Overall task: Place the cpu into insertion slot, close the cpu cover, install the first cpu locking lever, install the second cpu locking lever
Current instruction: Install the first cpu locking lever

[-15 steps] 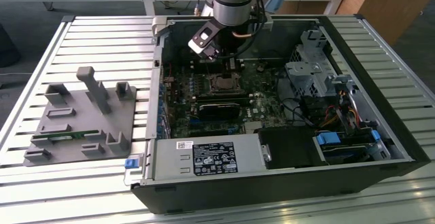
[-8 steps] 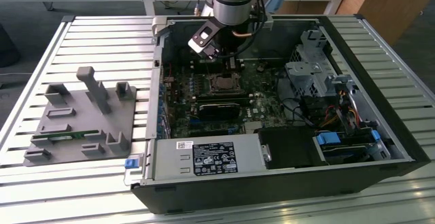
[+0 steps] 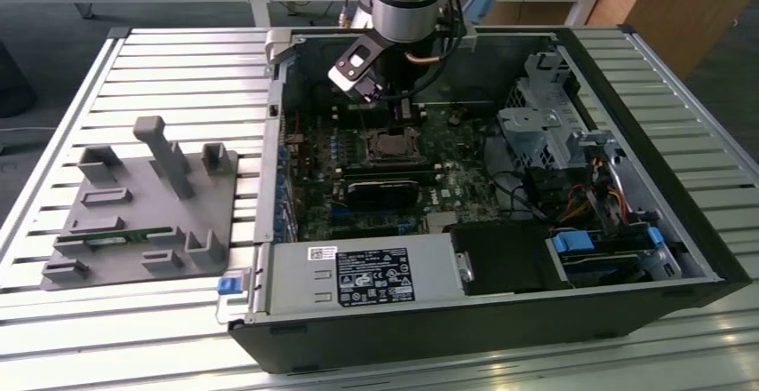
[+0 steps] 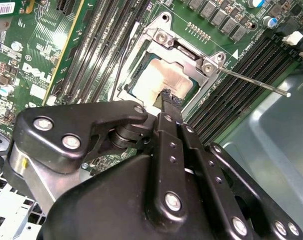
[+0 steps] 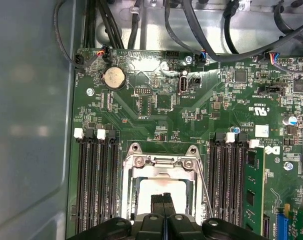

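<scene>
The insertion slot (image 3: 389, 147) sits mid-board inside the open computer case. In it lies the cpu (image 4: 154, 80) (image 5: 146, 192), its silver top showing through the window of the cpu cover (image 4: 184, 50) (image 5: 161, 162), which lies down around it. My gripper (image 4: 170, 97) (image 5: 163, 199) (image 3: 401, 111) is shut with nothing between its fingers. Its tips are right over the cpu's top at the window's edge; I cannot tell whether they touch. One thin locking lever (image 4: 251, 82) (image 5: 205, 187) sticks out sideways from a socket corner, unlatched.
Long black memory slots (image 5: 94, 185) (image 5: 226, 175) flank the socket on both sides. A black card (image 3: 386, 187) and the power supply (image 3: 355, 275) lie nearer the case front. The drive cage (image 3: 546, 124) and cables are at the exterior view's right. A grey fixture (image 3: 155, 204) stands outside the case.
</scene>
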Robot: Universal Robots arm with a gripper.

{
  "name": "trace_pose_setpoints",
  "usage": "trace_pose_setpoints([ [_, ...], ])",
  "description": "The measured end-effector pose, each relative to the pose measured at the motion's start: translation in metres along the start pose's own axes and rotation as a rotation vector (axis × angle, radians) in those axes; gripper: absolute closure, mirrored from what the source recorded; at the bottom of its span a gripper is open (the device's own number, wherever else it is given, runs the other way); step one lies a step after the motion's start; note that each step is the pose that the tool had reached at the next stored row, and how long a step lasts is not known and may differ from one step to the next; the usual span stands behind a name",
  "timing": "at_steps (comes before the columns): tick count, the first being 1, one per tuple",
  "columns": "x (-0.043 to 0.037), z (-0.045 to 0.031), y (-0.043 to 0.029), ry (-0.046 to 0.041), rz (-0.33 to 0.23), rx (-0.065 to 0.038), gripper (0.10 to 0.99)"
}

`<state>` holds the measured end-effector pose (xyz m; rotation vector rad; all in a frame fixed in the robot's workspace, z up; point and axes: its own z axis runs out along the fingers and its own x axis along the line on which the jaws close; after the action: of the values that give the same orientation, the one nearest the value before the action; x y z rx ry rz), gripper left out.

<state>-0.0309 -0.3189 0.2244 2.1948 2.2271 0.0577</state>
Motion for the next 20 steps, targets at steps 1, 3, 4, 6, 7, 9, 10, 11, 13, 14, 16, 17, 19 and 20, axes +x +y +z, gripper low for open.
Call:
trace_pose_setpoints([
  [1,-0.0001,-0.0006,0.0,-0.0005,0.0,0.0,0.98],
  [3,0.0,-0.0016,0.0,-0.0001,0.0,0.0,0.98],
  [4,0.0,-0.0022,0.0001,-0.0001,0.0,0.0,0.98],
  [6,0.0,-0.0032,0.0001,-0.0001,0.0,0.0,0.98],
  [7,0.0,-0.0036,0.0001,-0.0001,0.0,0.0,0.98],
  [9,0.0001,-0.0042,0.0001,0.0,0.0,0.0,0.98],
  [10,0.0001,-0.0044,0.0002,0.0001,0.0,0.0,0.98],
  [11,0.0001,-0.0045,0.0002,0.0002,0.0,0.0,0.98],
  [13,0.0001,-0.005,0.0002,0.0,0.0,0.0,0.98],
  [14,0.0001,-0.0051,0.0002,-0.0001,0.0,0.0,0.98],
  [16,0.0001,-0.0054,0.0002,0.0,0.0,0.0,0.98],
  [17,0.0001,-0.0056,0.0002,-0.0001,0.0,0.0,0.98],
  [19,0.0001,-0.0062,0.0002,0.0,0.0,0.0,0.98],
  [20,0.0001,-0.0065,0.0002,0.0,0.0,0.0,0.98],
])
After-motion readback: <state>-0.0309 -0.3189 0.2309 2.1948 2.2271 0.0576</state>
